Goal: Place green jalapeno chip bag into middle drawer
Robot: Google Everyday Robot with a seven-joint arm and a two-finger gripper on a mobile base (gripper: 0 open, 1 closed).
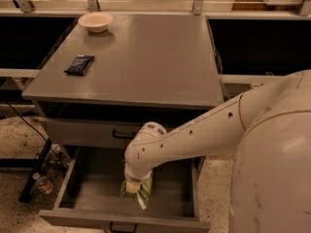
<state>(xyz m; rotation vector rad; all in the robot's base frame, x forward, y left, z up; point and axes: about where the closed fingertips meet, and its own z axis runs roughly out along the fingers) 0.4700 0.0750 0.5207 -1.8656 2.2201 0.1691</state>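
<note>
The green jalapeno chip bag (142,193) is held in my shut gripper just above the floor of the open middle drawer (92,191), near its centre, its pale sealed end pointing toward the drawer front. My gripper (132,186) hangs down from the white arm straight onto the bag's top, inside the drawer. The wrist hides most of the bag.
The closed drawer above (82,131) has a black handle. On the cabinet top (146,57) sit a dark-blue flat packet (79,64) at the left and a pale bowl (95,21) at the back left. Cables and a bottle (43,183) lie on the floor left of the cabinet.
</note>
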